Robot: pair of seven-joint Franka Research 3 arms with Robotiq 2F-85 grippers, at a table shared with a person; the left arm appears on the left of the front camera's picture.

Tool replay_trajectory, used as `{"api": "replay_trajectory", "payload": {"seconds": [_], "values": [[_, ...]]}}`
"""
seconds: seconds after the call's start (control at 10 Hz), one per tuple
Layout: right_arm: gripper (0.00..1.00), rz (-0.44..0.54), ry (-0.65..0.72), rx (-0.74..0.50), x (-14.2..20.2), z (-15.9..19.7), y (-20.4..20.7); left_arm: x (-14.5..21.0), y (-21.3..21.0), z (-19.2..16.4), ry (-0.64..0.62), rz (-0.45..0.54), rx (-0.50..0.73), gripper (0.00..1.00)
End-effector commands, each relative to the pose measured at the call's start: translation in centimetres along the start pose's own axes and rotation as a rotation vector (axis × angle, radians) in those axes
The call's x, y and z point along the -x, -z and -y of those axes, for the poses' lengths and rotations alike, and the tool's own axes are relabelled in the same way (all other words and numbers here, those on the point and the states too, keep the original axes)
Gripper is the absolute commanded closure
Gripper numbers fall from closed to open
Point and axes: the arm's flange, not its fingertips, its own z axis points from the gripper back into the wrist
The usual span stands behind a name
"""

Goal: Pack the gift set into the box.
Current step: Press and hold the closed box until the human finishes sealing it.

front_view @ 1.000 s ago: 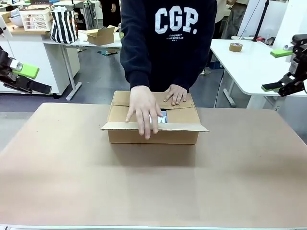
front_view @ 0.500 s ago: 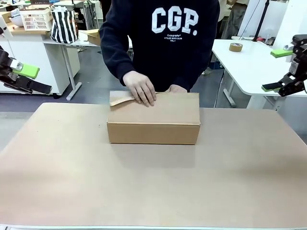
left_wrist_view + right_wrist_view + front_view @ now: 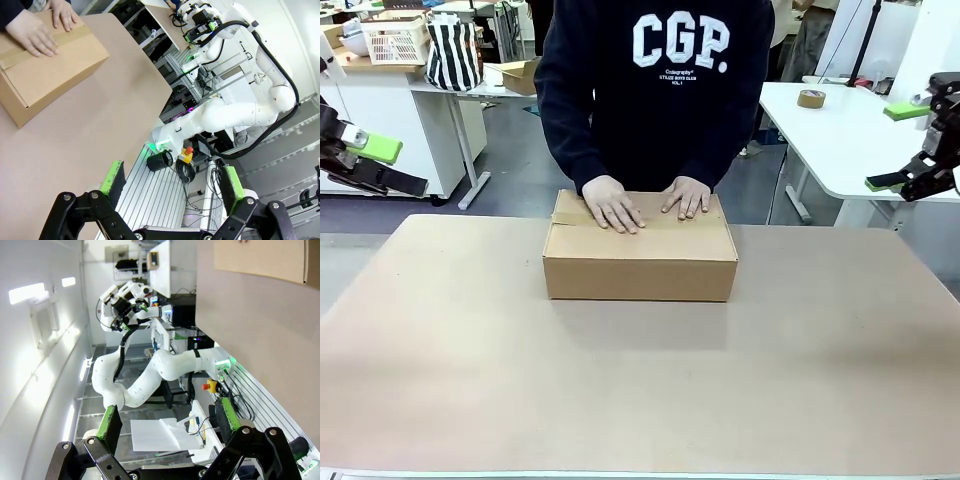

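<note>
Box closed, hands on: the box (image 3: pixel 640 262) sits at the far middle of the desk (image 3: pixel 640 400), a person's hands (image 3: pixel 612 205) pressed flat on its folded top flaps. The gift set is hidden, by my judgement inside, so packing looks all but done, with perhaps only sealing left. My left jaws and right jaws hang spread wide and empty, well off either side. Plain brown covers the desk; white desks behind carry a tape roll (image 3: pixel 810 98) and a striped bag (image 3: pixel 453 52)

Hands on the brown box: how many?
2. One hand lies flat on the shut brown cardboard box, toward picture left; the other hand rests right of it.
</note>
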Motion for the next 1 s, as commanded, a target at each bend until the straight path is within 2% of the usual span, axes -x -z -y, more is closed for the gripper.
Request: {"api": "replay_trajectory", "payload": {"seconds": [0.0, 0.9], "values": [[0.0, 0.001, -0.006, -0.021, -0.08, -0.33, -0.06, -0.16, 0.16, -0.04, 0.022, 0.017, 0.019, 0.0], [0.0, 0.001, -0.006, -0.021, -0.08, -0.33, -0.06, -0.16, 0.16, -0.04, 0.022, 0.017, 0.019, 0.0]]}}
